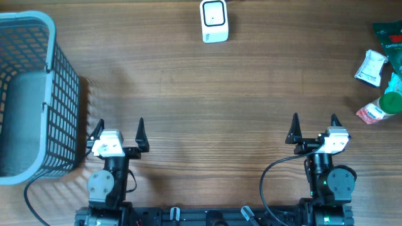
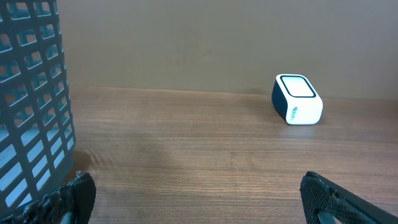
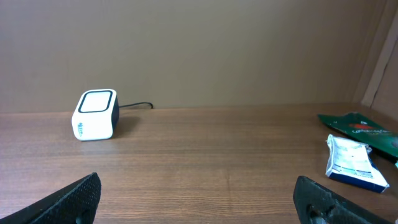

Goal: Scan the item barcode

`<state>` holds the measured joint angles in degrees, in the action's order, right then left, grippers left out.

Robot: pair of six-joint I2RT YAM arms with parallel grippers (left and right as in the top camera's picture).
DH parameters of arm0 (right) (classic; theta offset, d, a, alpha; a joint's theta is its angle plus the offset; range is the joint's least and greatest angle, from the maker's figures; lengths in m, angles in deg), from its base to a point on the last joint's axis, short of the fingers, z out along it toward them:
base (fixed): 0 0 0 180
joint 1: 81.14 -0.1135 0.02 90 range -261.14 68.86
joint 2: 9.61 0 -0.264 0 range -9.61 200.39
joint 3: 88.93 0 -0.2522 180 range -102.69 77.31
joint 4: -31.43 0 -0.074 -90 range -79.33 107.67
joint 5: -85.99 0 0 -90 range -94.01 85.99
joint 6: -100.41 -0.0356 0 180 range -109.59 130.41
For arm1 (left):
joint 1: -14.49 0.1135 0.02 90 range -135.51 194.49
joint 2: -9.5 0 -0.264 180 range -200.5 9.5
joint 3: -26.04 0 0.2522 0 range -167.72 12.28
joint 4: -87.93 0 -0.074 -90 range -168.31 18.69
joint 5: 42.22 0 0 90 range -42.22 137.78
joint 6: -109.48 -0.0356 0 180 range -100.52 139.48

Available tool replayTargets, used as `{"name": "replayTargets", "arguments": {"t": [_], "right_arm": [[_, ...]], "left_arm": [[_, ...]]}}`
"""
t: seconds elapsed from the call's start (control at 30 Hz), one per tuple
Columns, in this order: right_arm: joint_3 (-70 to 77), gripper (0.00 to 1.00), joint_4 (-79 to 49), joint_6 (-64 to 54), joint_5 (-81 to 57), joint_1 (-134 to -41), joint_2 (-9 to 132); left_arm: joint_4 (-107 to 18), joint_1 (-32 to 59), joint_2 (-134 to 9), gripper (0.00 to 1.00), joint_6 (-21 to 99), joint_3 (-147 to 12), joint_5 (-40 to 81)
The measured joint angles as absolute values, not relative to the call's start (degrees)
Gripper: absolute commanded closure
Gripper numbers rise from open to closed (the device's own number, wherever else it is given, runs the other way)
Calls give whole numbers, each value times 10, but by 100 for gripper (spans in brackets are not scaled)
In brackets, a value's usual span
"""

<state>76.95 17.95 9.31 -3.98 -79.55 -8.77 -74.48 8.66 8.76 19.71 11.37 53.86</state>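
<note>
A: Right, jaws?
B: Both sets wide apart, empty, at near edge of surface (image 1: 207,94).
A: Item?
B: White packet (image 1: 370,66) far right, beside green pouch (image 1: 389,34). Scanner (image 1: 214,21) far centre, well apart.

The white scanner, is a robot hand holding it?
No, the white scanner sits alone on the table, far from the left gripper and right gripper.

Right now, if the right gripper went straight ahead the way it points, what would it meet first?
Probably the wall behind the table: the right gripper faces bare table, with the scanner to its left and the white packet to its right, as far as shown.
</note>
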Motion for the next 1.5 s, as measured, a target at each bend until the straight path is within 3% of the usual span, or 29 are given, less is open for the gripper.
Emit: {"name": "replayTargets", "arguments": {"t": [0.43, 1.5], "right_arm": [[769, 0, 179, 95, -40, -796, -88], [769, 0, 179, 97, -40, -796, -88]], "left_arm": [[-745, 134, 88, 0, 195, 114, 534], [-745, 134, 88, 0, 195, 114, 534]]}}
